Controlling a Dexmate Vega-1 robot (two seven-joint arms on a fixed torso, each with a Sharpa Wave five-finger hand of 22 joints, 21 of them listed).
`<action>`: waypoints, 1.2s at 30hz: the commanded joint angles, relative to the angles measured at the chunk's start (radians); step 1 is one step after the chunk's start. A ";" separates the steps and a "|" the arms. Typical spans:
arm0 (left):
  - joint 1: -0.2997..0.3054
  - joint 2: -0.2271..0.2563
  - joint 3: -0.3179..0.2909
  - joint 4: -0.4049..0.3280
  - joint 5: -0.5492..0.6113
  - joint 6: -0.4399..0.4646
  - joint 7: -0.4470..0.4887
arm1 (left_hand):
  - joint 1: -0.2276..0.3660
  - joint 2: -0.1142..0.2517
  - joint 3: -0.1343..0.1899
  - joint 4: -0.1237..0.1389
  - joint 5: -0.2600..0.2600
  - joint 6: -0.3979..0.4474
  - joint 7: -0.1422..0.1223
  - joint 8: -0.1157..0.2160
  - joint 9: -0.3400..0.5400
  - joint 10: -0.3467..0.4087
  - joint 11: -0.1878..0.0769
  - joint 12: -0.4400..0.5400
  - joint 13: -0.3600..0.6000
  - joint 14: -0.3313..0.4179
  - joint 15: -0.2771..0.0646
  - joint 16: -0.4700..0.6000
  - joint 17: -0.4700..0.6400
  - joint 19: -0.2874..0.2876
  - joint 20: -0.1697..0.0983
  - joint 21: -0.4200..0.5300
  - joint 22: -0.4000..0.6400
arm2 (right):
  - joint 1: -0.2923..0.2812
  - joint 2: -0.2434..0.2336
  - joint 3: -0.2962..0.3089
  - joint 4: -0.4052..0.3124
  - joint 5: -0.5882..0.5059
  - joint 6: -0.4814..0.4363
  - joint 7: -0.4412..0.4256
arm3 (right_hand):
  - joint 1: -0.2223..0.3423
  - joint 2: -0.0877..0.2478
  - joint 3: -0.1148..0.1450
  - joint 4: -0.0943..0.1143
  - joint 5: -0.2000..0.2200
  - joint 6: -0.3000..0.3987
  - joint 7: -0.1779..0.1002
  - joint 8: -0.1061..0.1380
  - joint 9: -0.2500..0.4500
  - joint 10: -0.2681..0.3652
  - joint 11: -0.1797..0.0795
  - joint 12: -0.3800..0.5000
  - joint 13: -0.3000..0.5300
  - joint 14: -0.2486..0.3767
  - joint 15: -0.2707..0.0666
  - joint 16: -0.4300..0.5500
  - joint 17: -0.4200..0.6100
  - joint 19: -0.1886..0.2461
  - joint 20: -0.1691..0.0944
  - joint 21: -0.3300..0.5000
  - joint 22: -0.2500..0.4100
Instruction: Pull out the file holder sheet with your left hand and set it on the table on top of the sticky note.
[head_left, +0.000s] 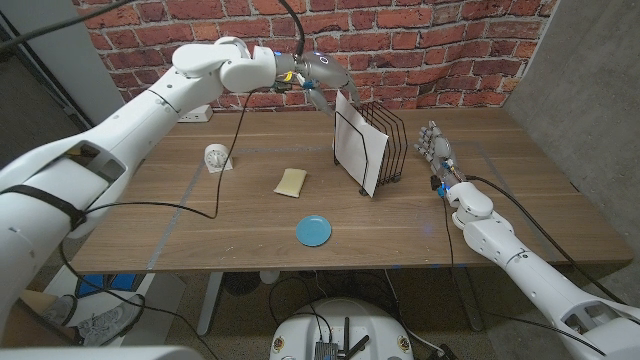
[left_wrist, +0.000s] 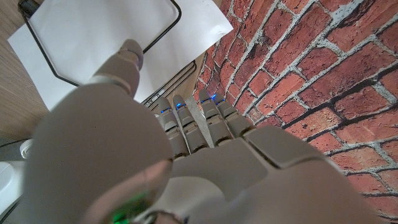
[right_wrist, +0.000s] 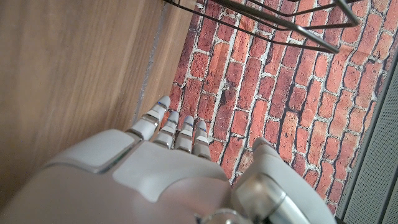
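Note:
A white sheet (head_left: 360, 147) stands upright in the black wire file holder (head_left: 390, 140) at the back middle of the table. My left hand (head_left: 318, 72) hangs just above and to the left of the sheet's top corner, fingers apart and nearly level, holding nothing. In the left wrist view the fingers (left_wrist: 186, 121) reach out beside the sheet (left_wrist: 112, 34), with the thumb in front of it. A yellow sticky note (head_left: 292, 181) lies flat to the left of the holder. My right hand (head_left: 438, 150) is held above the table right of the holder, fingers level and empty.
A blue disc (head_left: 313, 231) lies near the front middle. A small white round timer (head_left: 216, 158) sits at the left. A brick wall (head_left: 420, 40) runs behind the table. A black cable (head_left: 235, 140) hangs from my left arm across the table.

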 joint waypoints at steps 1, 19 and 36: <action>-0.020 -0.023 0.038 0.051 0.017 0.013 0.036 | 0.001 0.011 -0.006 0.001 0.003 0.011 0.001 -0.002 0.003 0.015 0.001 0.000 0.002 0.011 -0.174 0.002 0.002 0.013 -0.169 0.007 0.003 | 0.010 0.004 -0.002 0.016 0.005 0.004 0.013 | -0.007 0.023 0.008 0.001 0.004 0.007 0.001 0.005 0.003 0.010 -0.001 0.004 0.002 0.006 0.003 0.006 0.000 0.007 0.002 0.007 0.002; -0.048 -0.054 0.080 0.126 0.029 0.012 0.122 | 0.019 0.076 -0.059 0.004 0.002 0.151 0.012 0.002 0.005 0.151 -0.009 0.010 0.002 0.147 -0.180 0.018 0.006 0.086 -0.169 0.011 0.004 | 0.006 -0.002 0.004 0.016 0.010 0.011 0.018 | -0.010 0.023 0.010 0.000 0.004 0.008 -0.001 0.005 0.003 0.012 0.002 0.005 0.002 0.006 0.000 0.007 -0.004 0.008 0.002 0.006 0.003; -0.066 -0.070 0.107 0.143 0.025 0.026 0.121 | 0.034 0.105 -0.087 0.002 0.001 0.250 0.007 0.004 0.005 0.246 -0.016 0.012 0.003 0.244 -0.189 0.023 0.009 0.123 -0.166 0.009 0.004 | -0.003 -0.008 0.010 0.010 0.018 0.011 0.022 | -0.012 0.024 0.011 -0.001 0.004 0.010 -0.002 0.005 0.004 0.011 0.001 0.004 0.002 0.006 0.000 0.008 -0.007 0.010 0.001 0.006 0.003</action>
